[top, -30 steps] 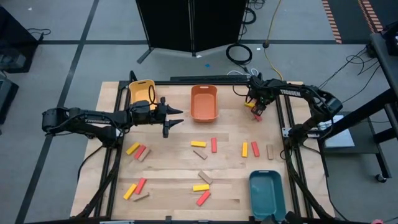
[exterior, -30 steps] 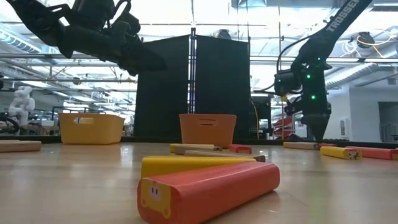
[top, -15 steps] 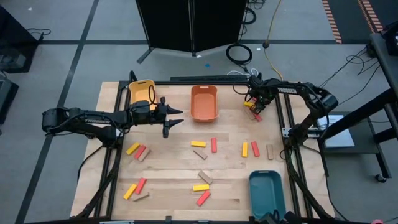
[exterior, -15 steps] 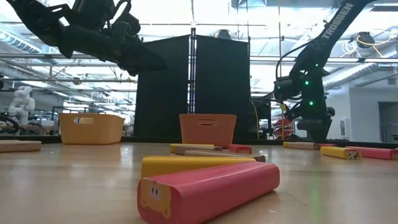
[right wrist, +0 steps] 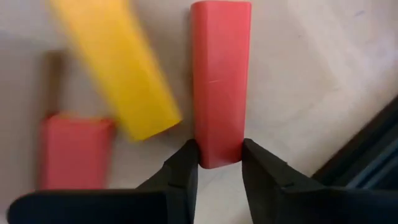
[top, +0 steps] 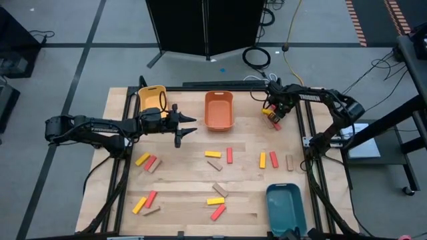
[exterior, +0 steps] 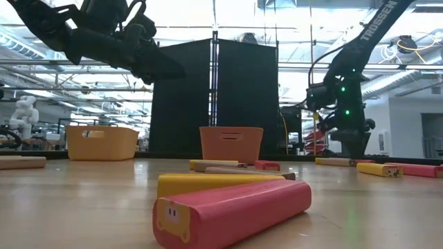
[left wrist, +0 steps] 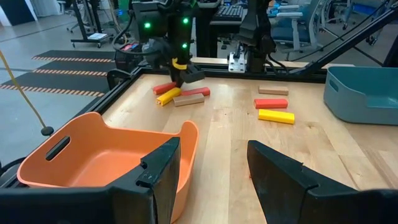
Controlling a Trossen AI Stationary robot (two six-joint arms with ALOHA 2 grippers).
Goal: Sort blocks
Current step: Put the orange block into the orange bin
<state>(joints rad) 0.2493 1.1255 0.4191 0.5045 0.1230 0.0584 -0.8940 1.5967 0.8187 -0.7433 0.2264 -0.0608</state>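
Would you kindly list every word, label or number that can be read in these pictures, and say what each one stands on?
"TROSSEN": on the right arm, in white letters, low view.
The white lettering on the same arm in the high view is too small to read.
A small yellow face-like sticker, no letters, on the end of the nearest red block.
Nothing readable on the bins, the other blocks or the table.

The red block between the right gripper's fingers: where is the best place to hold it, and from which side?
Grip the red block across its narrow width, on the two long flat sides, coming straight down from above. It lies flat on the table, and the right gripper already straddles one end; nearer the middle would likely balance better.
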